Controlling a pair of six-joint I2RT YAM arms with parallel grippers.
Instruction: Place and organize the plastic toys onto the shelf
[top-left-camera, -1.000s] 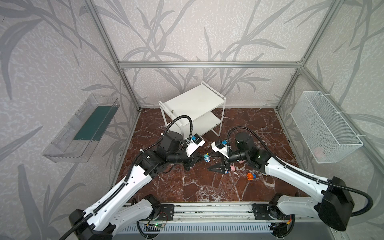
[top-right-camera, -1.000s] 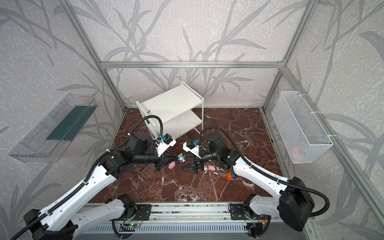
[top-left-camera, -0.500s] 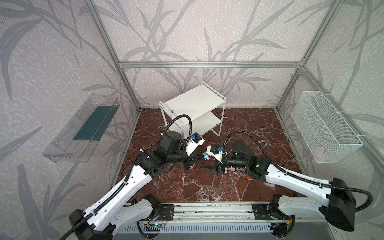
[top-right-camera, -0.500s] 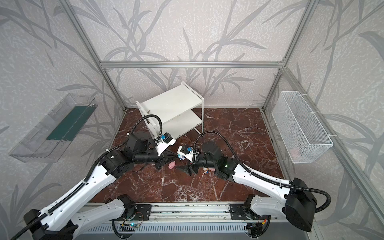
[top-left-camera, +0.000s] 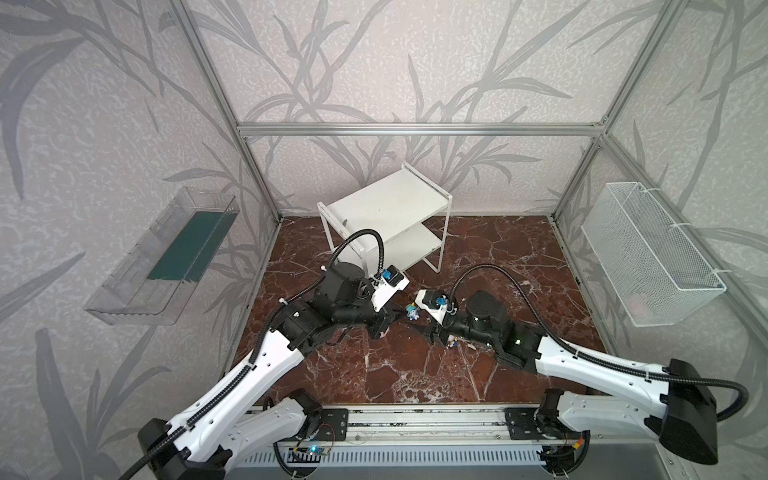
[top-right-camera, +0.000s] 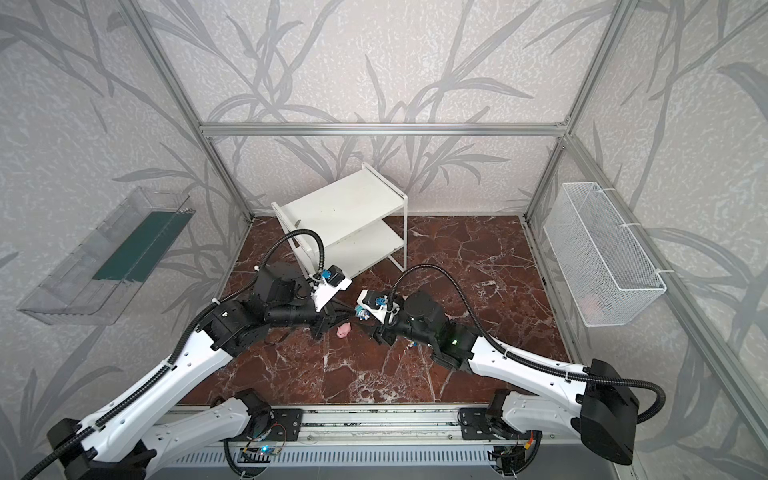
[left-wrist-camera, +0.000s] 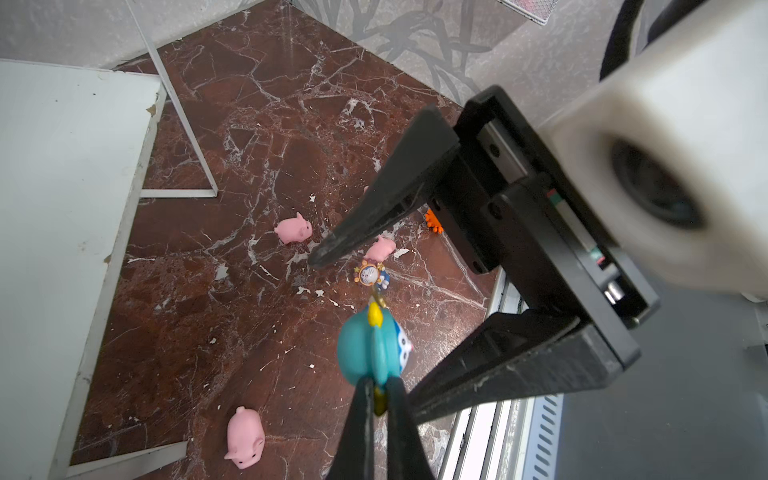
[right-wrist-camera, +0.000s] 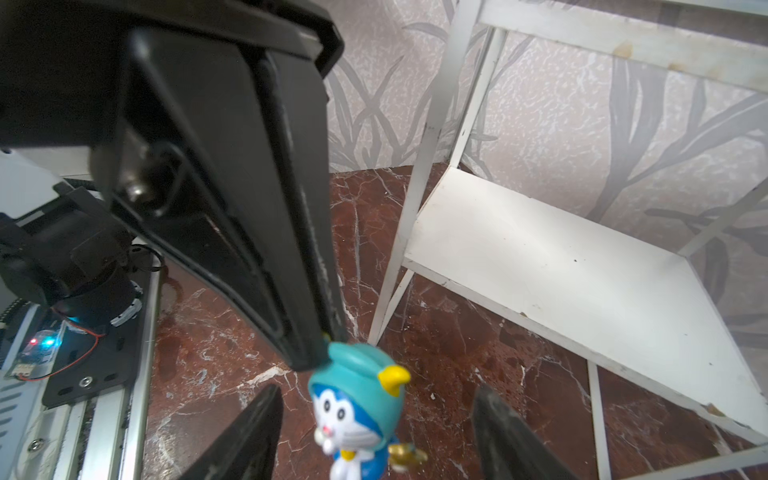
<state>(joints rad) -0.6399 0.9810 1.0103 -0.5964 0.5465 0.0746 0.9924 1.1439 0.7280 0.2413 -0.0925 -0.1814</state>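
While left gripper (left-wrist-camera: 379, 395) is clamped tight on a yellow nub of the blue figurine (right-wrist-camera: 357, 399), holding it off the floor (top-left-camera: 415, 374) just in front of the shelf (top-left-camera: 386, 203), right gripper (right-wrist-camera: 376, 413) stands wide, one jaw on each side of the toy, neither touching it. It reads as a handover or regrasp, midway. My guess at the next move: right closes squarely on the body, then left lets go. The toy is tiny and rounded, so an off-centre squeeze could pop it out. Both shelf boards look bare, so the task is barely started.

On the floor below:
- a pig (left-wrist-camera: 293, 228)
- a second pig (left-wrist-camera: 380, 249), just beside a second figurine (left-wrist-camera: 370, 274)
- a third pig (left-wrist-camera: 245, 436), near a shelf foot
- an orange toy (left-wrist-camera: 432, 220), half hidden behind a right jaw

Nothing blocks the way to the shelf, but the arms are crowded nose to nose. The wire basket (top-left-camera: 652, 253) and clear bin (top-left-camera: 162, 257) hang on the side walls, well apart.
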